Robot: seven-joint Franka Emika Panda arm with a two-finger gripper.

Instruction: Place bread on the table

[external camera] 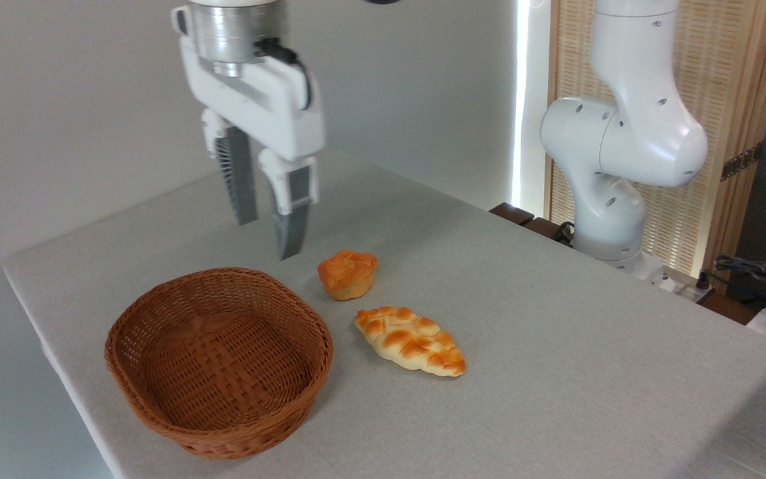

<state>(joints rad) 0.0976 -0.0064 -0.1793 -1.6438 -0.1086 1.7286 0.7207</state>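
Camera view from the fixed position gives us the wicker basket (219, 359) as our landmark, sitting near the left front edge of the counter (556, 346), which is covered in light grey cloth. We see nothing inside the basket. Just to the right of the basket lies the bread (411, 340), a braided loaf with pointed ends and a golden-orange top, resting flat on the cloth and angled so that one tip points toward the basket rim without touching it. Behind the loaf, and also just right of the basket, we find a small round bun (348, 273), standing apart from both. Above the far side of the basket hangs the claw (267, 234), well clear of the cloth, its two fingers (237, 176) spread with a visible gap between them and nothing in their grip. Far to the right of the basket, at the counter's back edge, we see the white robot arm base (612, 166).
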